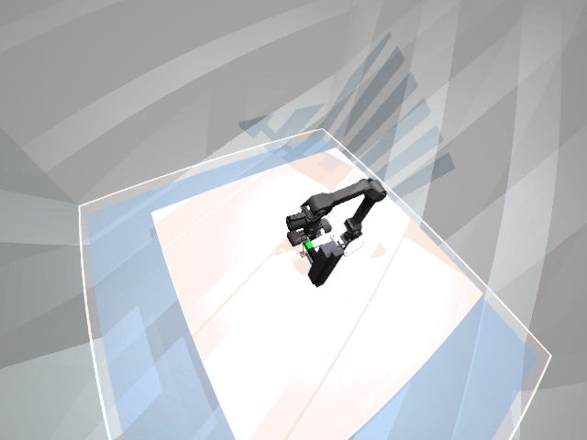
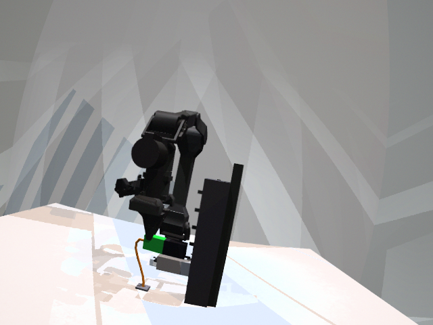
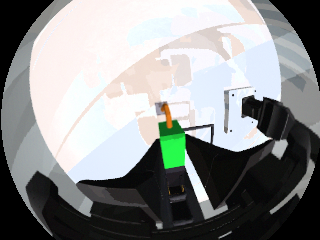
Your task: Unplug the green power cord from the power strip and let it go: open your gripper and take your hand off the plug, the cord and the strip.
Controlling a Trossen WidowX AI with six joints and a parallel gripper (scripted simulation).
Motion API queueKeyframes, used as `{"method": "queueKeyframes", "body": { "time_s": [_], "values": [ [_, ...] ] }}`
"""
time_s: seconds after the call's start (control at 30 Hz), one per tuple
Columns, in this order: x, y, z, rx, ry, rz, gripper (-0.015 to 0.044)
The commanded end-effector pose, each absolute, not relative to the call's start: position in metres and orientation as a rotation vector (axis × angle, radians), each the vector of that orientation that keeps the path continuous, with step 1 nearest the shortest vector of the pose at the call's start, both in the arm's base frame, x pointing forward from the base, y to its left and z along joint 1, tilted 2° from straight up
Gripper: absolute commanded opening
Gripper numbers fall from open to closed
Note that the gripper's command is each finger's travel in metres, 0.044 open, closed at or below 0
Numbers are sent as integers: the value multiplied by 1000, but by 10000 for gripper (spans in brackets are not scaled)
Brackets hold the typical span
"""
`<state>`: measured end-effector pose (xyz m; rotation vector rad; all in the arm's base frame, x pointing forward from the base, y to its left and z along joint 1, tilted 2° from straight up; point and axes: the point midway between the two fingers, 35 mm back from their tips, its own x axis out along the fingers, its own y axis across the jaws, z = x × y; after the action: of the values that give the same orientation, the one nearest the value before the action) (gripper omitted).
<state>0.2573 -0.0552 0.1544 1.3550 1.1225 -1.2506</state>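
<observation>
The green plug [image 1: 308, 245] [image 2: 153, 242] [image 3: 171, 147] is held low, just clear of the tall black power strip [image 1: 324, 265] [image 2: 210, 237], which stands upright on the table. A thin orange cord [image 2: 139, 258] [image 3: 168, 116] runs from the plug down to a small grey block [image 2: 142, 287] on the table. My gripper [image 2: 152, 238] [image 3: 171, 139] comes down from above and is shut on the green plug. In the wrist view the dark fingers flank the plug on both sides.
A grey plug body [image 2: 169, 263] lies just under the green one, against the strip. The arm's base [image 1: 351, 242] stands right behind the strip. The pale table [image 1: 265, 341] is bounded by a thin white outline [image 1: 80, 246].
</observation>
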Motion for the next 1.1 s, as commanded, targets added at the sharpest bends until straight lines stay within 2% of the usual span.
{"method": "queueKeyframes", "body": {
  "time_s": [0.0,0.4,0.57,0.7,1.07],
  "values": [
    [255,-68,154,1358,1106,-1267,0],
    [256,-60,154,1359,1104,-1268,315],
    [253,-88,159,1356,1102,-1270,440],
    [246,-118,165,1354,1100,-1272,440],
    [246,-120,165,1354,1100,-1272,440]
  ]
}}
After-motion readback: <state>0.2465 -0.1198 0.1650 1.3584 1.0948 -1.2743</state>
